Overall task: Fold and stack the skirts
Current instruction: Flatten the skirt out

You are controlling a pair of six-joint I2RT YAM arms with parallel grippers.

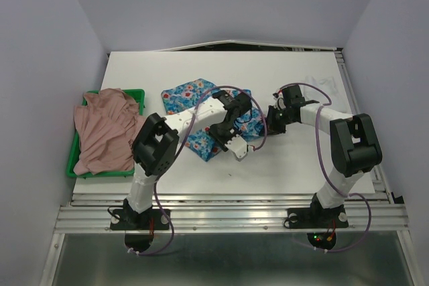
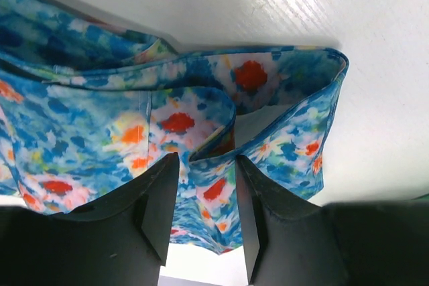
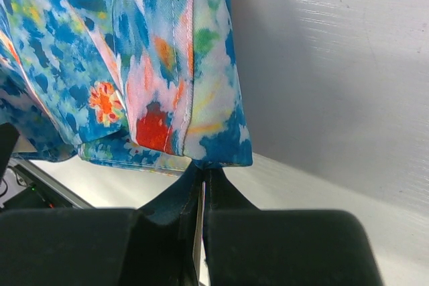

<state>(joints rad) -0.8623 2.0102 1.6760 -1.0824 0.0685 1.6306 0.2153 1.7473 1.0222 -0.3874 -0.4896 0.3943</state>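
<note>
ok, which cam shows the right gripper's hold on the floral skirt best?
Right wrist. Close up, the right gripper is shut on a hem corner of the floral skirt. Top external shows that gripper only small, at the skirt's right edge. Left wrist shows the skirt's folds but not that gripper.

From above, the left arm (image 1: pixel 189 120) sat right over the middle of the blue skirt (image 1: pixel 194 95), but the left gripper (image 2: pixel 206 165) was visible. On its wrist cam the cloth ran off-frame left of the gripper, and I couldn't tell if it really pinched the fold. Above the right gripper (image 3: pixel 203 169), clamped on the hem, the skirt got cropped. Way left of the left gripper, the pink skirt (image 1: pixel 104 132) hid most of the green tray (image 1: pixel 137 93).
</note>
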